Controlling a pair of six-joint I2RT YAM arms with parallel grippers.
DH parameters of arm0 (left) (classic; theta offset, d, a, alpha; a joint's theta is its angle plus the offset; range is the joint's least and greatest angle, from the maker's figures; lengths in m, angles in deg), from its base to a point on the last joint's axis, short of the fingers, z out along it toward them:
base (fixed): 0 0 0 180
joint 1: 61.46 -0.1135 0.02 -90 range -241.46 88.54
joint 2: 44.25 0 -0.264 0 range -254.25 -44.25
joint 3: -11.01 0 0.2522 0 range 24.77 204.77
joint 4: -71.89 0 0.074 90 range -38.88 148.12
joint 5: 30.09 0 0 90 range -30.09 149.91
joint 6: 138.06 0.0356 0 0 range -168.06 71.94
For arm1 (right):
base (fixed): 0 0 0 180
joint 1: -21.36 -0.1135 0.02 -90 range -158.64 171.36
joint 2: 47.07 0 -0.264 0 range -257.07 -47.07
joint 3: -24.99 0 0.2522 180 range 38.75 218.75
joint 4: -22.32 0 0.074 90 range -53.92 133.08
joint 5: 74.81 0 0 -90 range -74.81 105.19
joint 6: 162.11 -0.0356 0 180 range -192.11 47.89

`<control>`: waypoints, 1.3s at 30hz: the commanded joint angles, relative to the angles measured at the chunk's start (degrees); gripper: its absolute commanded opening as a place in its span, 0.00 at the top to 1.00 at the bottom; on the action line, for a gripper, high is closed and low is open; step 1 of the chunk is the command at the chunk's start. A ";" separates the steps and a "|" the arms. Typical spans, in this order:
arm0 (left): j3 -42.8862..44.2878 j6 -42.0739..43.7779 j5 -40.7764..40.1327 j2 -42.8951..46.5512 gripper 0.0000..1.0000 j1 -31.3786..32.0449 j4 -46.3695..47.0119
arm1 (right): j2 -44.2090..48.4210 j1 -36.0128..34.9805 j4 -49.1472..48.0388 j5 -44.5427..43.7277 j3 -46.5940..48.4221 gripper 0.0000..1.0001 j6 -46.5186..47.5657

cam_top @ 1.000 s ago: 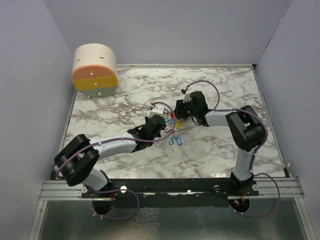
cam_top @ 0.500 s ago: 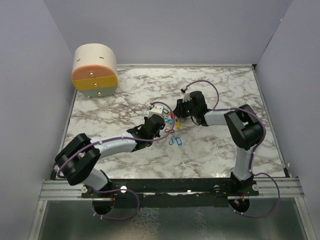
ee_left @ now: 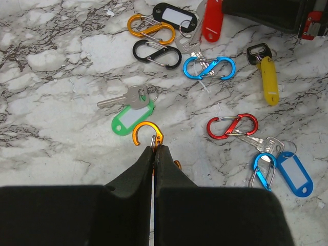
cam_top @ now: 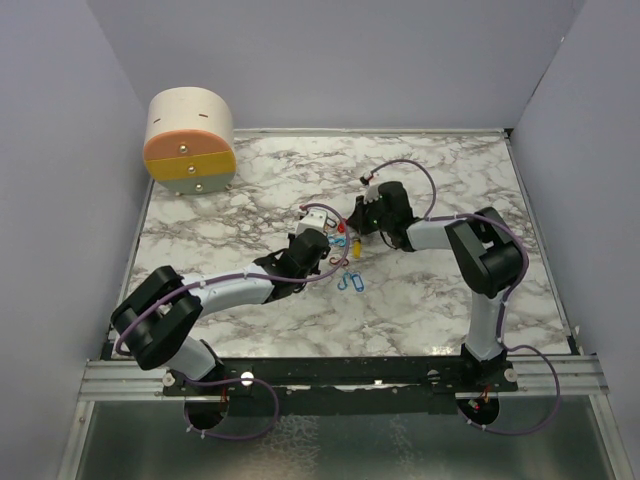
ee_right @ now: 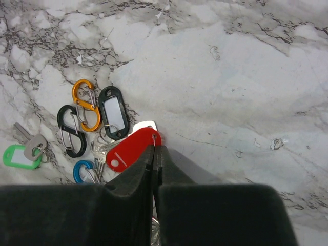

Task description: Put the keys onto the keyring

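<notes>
Marble table (cam_top: 450,180) carries the keys and clips in one cluster near its centre, well apart from every edge. The left gripper (ee_left: 155,149) has its fingers pressed together on an orange carabiner (ee_left: 147,134), just beside the green key tag (ee_left: 132,117). The right gripper (ee_right: 155,149) is clamped on the end of the red key tag (ee_right: 128,149). The yellow key tag (ee_left: 269,82) and the blue key tag (ee_left: 296,175) lie loose on the marble.

No readable text, number or brand anywhere. Blank white paper window on the black plastic key tag (ee_left: 175,17), blank likewise on the green plastic key tag (ee_left: 132,117) and the blue plastic key tag (ee_left: 296,173). Nothing legible on the red plastic key tag (ee_right: 132,149) either.
</notes>
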 commanded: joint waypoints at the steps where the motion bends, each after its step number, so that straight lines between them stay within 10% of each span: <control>1: -0.07 0.51 1.01 -0.84 1.00 -0.45 0.44 | -1.26 -0.33 -1.04 0.97 1.17 1.00 0.73; 39: 17.66 3.62 2.50 -5.22 1.00 -0.67 -4.76 | 30.62 -2.34 -23.05 14.46 -28.54 0.99 15.79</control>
